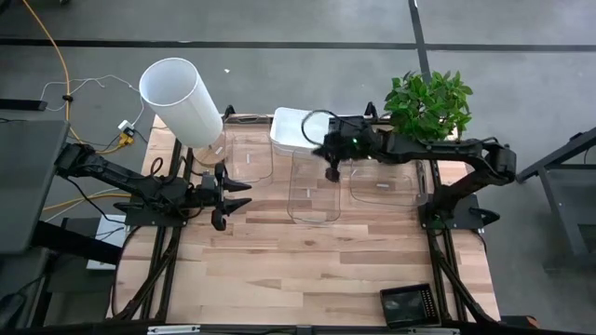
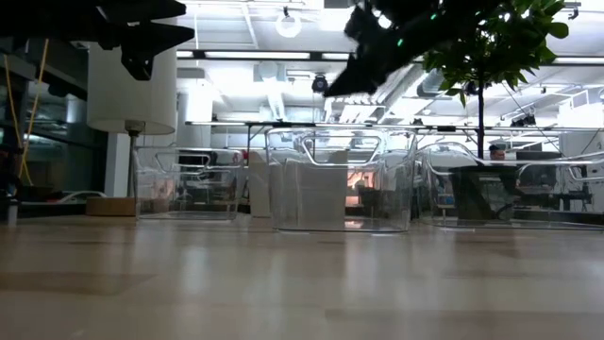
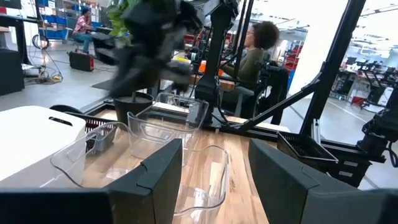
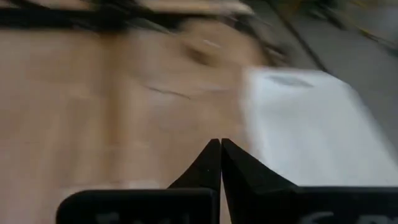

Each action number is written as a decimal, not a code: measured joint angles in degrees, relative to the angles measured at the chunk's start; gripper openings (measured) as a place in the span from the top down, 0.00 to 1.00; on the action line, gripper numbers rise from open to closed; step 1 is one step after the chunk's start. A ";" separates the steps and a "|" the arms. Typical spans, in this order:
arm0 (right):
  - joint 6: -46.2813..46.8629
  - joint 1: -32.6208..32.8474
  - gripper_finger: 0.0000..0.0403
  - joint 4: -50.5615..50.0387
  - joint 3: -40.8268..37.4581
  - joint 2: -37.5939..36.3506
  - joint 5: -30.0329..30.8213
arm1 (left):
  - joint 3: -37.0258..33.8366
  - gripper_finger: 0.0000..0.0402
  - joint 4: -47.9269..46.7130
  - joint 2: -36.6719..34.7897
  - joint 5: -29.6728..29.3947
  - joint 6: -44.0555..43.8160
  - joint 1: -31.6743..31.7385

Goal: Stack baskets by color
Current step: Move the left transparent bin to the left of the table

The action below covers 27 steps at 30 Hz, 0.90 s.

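Three clear baskets stand in a row on the tabletop (image 1: 307, 270) in the high view: the left clear basket (image 1: 249, 154) just ahead of the left gripper (image 1: 226, 194), the middle clear basket (image 1: 314, 186) directly under the right gripper (image 1: 332, 160), and the right clear basket (image 1: 384, 181) below that arm's forearm. The white basket (image 1: 291, 130) lies just beyond the right gripper, touching the middle clear one. A black basket (image 1: 407, 304) sits well apart from both grippers at the near right corner. The big white cylinder (image 1: 182, 100) and the potted plant (image 1: 428, 102) stand at the far side.

In the low view, the right gripper (image 2: 363, 66) hangs above the middle clear basket (image 2: 342, 184), clear of its rim; the left gripper (image 2: 142, 42) hangs above the left clear basket (image 2: 186, 184).

The left wrist view shows the left gripper's fingers (image 3: 158, 171) spread apart and empty, with clear baskets (image 3: 165, 134) ahead. People sit in the room beyond.

The right wrist view shows the right gripper (image 4: 221, 163) with fingertips pressed together, holding nothing, the white basket (image 4: 308, 124) blurred beneath it.
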 joint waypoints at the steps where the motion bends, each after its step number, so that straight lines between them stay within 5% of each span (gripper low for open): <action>1: -0.03 1.04 1.00 0.96 -0.89 -0.83 -1.91 | 0.00 0.57 0.02 0.00 0.00 -0.01 0.00; 13: 7.30 14.15 1.00 21.96 -22.98 -15.25 0.78 | 0.00 0.57 -0.37 0.00 -1.20 -0.43 -0.01; 21: 7.13 19.45 1.00 24.14 -24.19 -17.16 5.79 | 0.02 0.57 -2.06 0.00 -4.61 -2.47 -0.04; 27: 6.69 19.70 1.00 23.80 -24.19 -17.13 6.08 | 7.56 0.58 -29.81 2.34 -16.19 -15.03 1.24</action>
